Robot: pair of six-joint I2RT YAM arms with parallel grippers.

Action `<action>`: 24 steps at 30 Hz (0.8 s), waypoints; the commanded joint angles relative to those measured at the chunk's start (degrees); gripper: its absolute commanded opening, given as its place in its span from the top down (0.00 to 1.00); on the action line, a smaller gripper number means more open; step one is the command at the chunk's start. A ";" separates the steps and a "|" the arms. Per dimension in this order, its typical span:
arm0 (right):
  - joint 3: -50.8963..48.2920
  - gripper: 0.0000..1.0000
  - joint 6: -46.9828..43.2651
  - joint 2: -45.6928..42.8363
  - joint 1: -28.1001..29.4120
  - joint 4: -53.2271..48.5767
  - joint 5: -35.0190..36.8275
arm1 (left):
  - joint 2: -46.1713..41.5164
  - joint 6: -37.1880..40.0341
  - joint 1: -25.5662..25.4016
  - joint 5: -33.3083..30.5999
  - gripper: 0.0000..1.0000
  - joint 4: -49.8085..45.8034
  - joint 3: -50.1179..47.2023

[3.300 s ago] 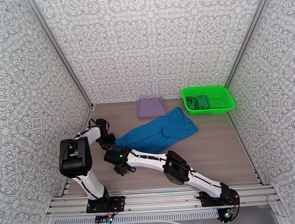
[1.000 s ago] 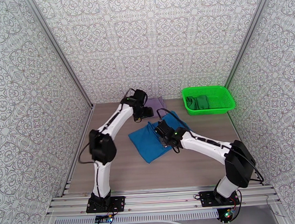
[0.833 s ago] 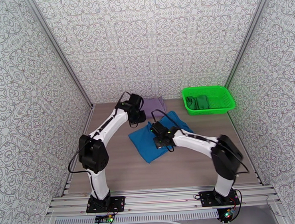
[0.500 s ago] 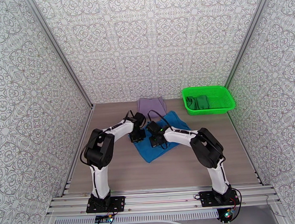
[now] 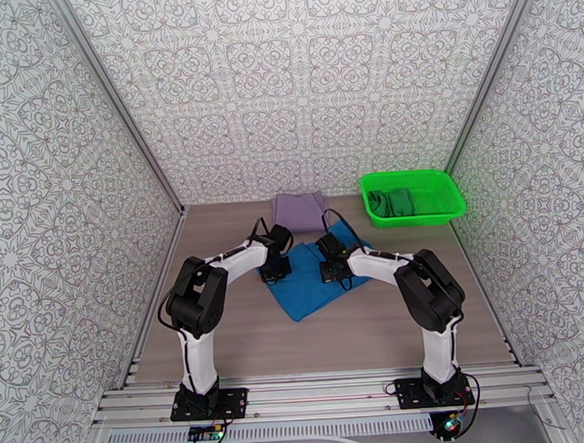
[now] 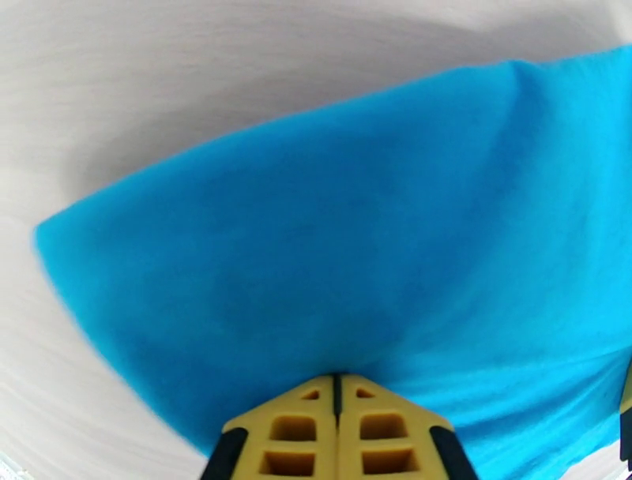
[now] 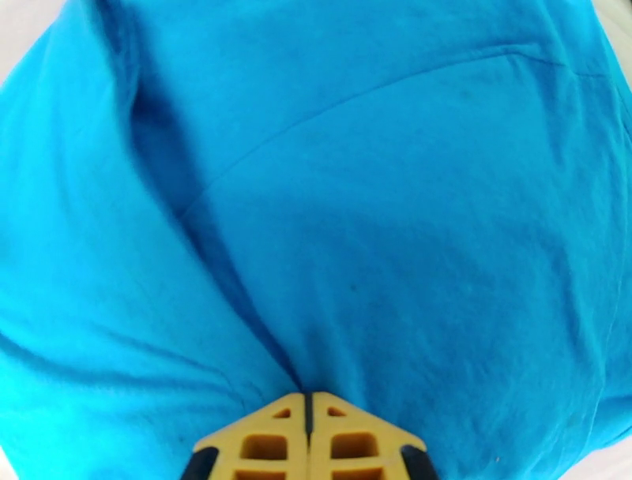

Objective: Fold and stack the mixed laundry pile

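Left gripper (image 6: 335,380), right gripper (image 7: 306,398): jaws closed tight, each pinching blue shirt (image 5: 308,287), at shirt's left and right sides respectively.

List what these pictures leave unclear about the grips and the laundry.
1. Left wrist view: whether the shut left gripper pinches the blue shirt; its own fingertips hide the contact.
2. Right wrist view: the same for the shut right gripper.
3. Top view: whether the dark green garment in the basket is folded; too small.
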 commanded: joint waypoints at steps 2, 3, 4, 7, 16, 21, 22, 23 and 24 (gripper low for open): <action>-2.36 1.00 -2.50 -6.48 0.54 -1.66 -2.47 | -7.09 0.92 -0.67 -4.56 0.73 -5.84 1.54; -2.62 1.00 -3.08 -7.56 0.64 -2.11 -2.36 | -7.85 0.74 -0.55 -5.36 0.72 -6.55 1.32; -2.80 1.00 -3.62 -8.24 0.64 -2.56 -2.21 | -8.13 0.60 -0.22 -5.63 0.71 -6.96 0.99; -3.40 1.00 -4.62 -7.97 0.66 -3.17 -0.99 | -6.33 0.54 1.84 -3.55 0.74 -5.24 -0.76; -6.26 1.00 -2.79 -1.67 1.67 -0.78 -2.35 | 5.89 1.03 6.29 2.25 0.83 2.13 1.54; -7.10 1.00 1.20 -0.53 8.08 -1.86 -3.04 | 11.10 3.18 8.70 2.41 0.84 0.41 8.70; -7.02 1.00 2.84 -0.07 10.03 -2.16 -3.54 | 12.39 4.04 9.33 2.40 0.84 -0.39 10.79; -6.81 1.00 4.53 0.41 11.77 -2.36 -3.94 | 13.48 4.83 9.88 2.32 0.84 -1.21 12.52; -6.49 1.00 6.66 1.02 13.75 -2.71 -4.38 | 14.79 5.75 10.58 2.42 0.84 -2.20 14.90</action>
